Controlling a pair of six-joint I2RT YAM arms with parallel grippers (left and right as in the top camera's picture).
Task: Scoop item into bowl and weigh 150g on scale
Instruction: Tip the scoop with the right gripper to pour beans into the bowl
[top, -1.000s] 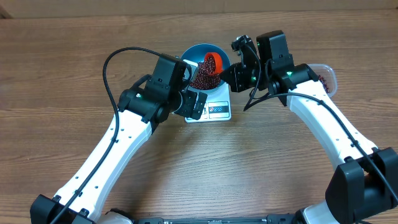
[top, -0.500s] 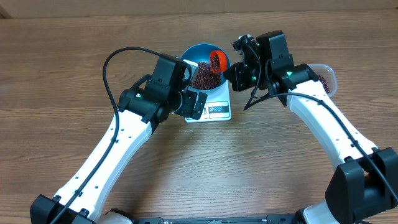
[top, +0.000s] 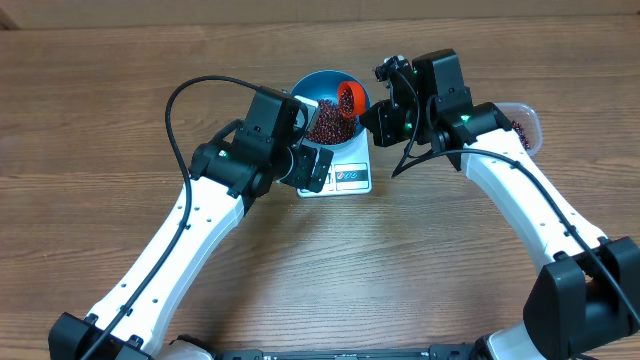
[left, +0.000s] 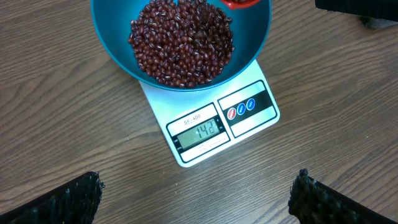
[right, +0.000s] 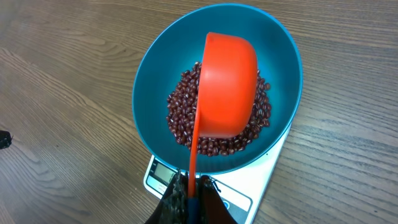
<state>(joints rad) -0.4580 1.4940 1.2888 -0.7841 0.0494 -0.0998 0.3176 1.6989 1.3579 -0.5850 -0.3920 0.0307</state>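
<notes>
The blue bowl (top: 312, 82) stands on the white scale (top: 350, 178), holding a heap of red-brown beans (top: 325, 126). My right gripper (right: 194, 182) is shut on the handle of an orange scoop (right: 227, 81). The scoop is tilted, with beans in it, inside the bowl (right: 149, 81). My left gripper (left: 198, 182) hangs open over bare table just in front of the scale (left: 161, 99), with nothing between its fingers. The display (left: 199, 130) reads about 142. The bowl (left: 112, 43) and its beans (left: 183, 40) fill the top of the left wrist view.
A clear plastic tub (top: 527, 127) with more beans sits at the right, mostly behind my right arm. A black cable (top: 185, 95) loops above the left arm. The wooden table (top: 100, 120) stretches all around.
The scoop and my right gripper have shifted slightly toward the bowl's far right rim since a second ago. My left arm has not moved.
</notes>
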